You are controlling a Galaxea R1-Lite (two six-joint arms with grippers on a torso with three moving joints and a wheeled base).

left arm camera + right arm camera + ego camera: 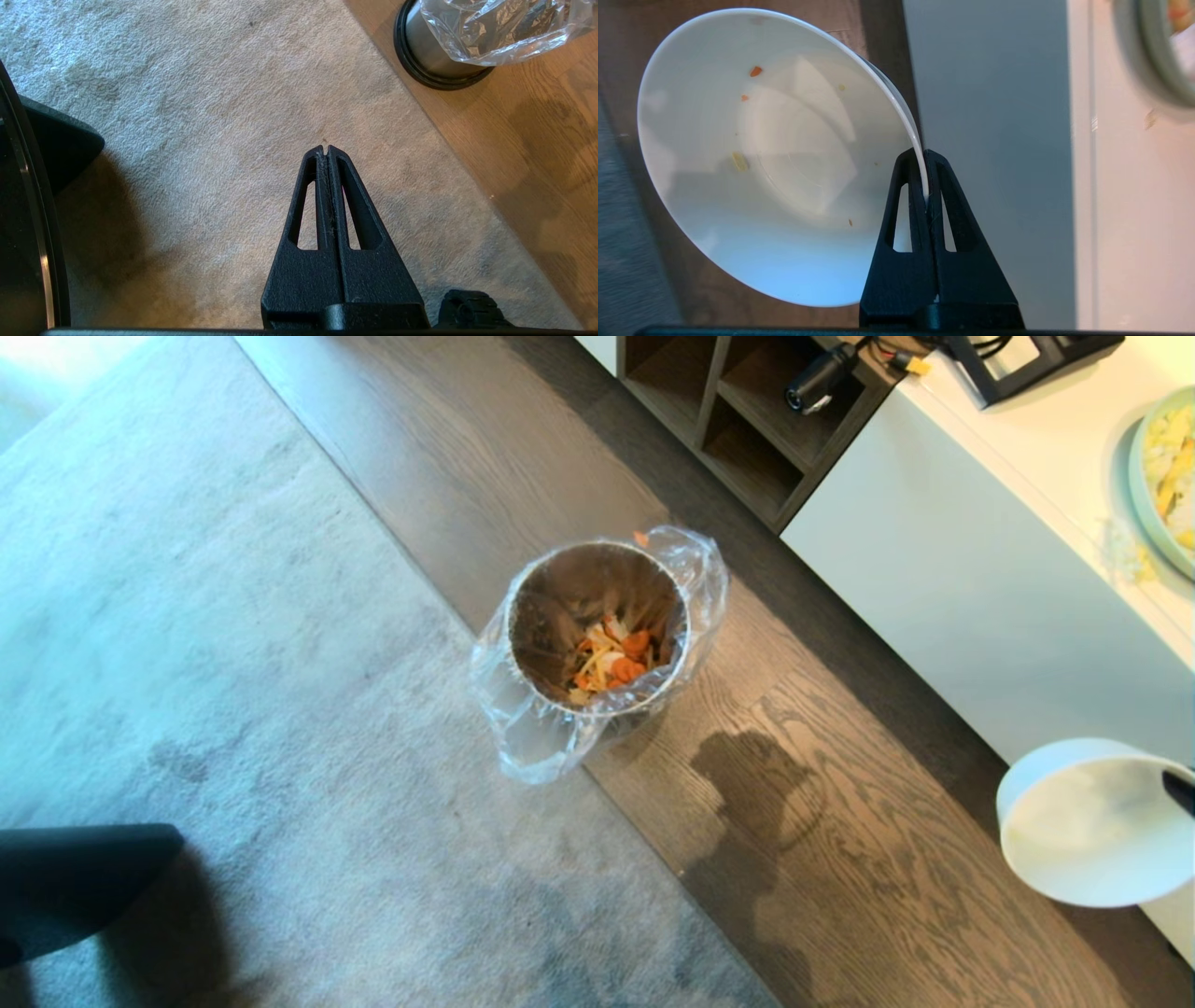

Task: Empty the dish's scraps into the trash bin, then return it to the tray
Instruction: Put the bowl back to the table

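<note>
Item: white bowl (761, 154). Held at the near right of the scene, over the wooden floor (822, 821) beside the white cabinet (980, 579); tipped on its side. Right gripper (926, 161) clenched on the bowl's thin rim. Inside: only a few small crumbs.

Item: scraps (611, 658). Orange and pale strips lying at the bottom of the trash bin (597, 625), which stands at centre where the rug (233, 663) meets the floor, its clear bag (523, 728) folded over the rim and sagging toward the near left.

Item: left gripper (325, 151). Closed on nothing, idle over the rug, well apart from the bin.

Item: tray. Not in view; judged to be up on the cabinet top, where a pale green plate (1162, 476) with food shows at the far right.

Risks: the grip is a narrow pinch on a glossy rim, so the bowl could slip or swing if lifted quickly. The cabinet's front edge is near; a low return path could knock the bowl against it. The green plate sits near that edge and could be bumped.

Room: open floor to the left of the bowl; tight on the right.
</note>
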